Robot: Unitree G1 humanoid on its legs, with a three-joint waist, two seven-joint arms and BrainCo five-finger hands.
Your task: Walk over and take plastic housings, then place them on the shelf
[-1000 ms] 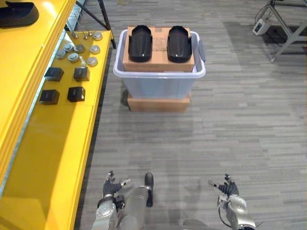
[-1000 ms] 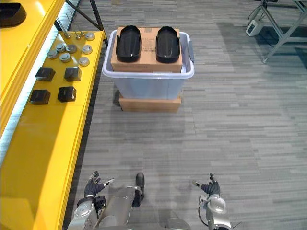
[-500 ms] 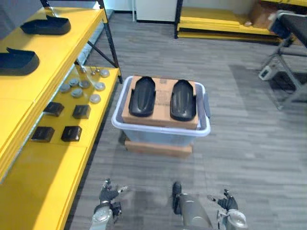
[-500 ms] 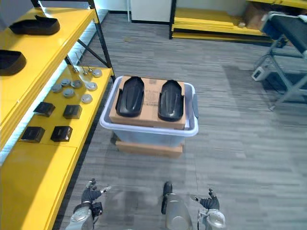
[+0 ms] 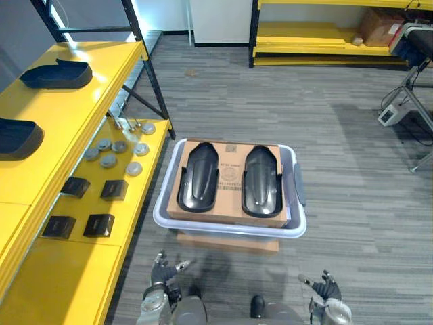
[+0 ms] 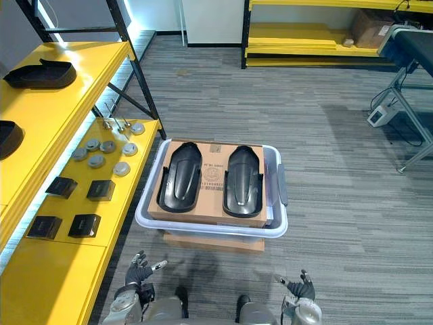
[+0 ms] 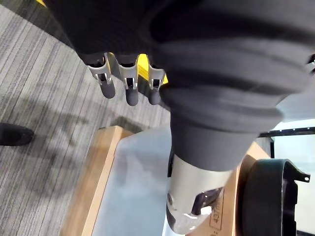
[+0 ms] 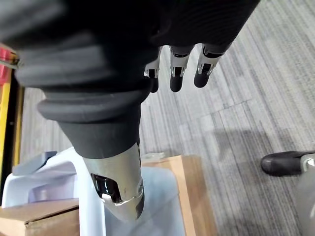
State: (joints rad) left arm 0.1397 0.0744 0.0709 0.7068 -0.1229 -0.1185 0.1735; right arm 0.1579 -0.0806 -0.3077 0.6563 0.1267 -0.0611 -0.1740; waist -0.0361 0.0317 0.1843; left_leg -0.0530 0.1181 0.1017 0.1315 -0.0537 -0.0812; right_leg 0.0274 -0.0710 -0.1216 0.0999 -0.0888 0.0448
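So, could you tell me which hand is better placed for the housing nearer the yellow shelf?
Left, probably: the left hand is on the shelf side, nearer that housing; the right hand lines up with the other housing.

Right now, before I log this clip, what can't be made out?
- Inside the pale bin: eye views, covered by the cardboard box carrying two plastic housings.
- Nearer housing on the upper shelf: cut off by the eye views' left edge.
- Round metal parts on the lower shelf: too small to identify.
- Left robot hand, right robot hand: small at the eye views' bottom edge; wrist views show them open, empty.
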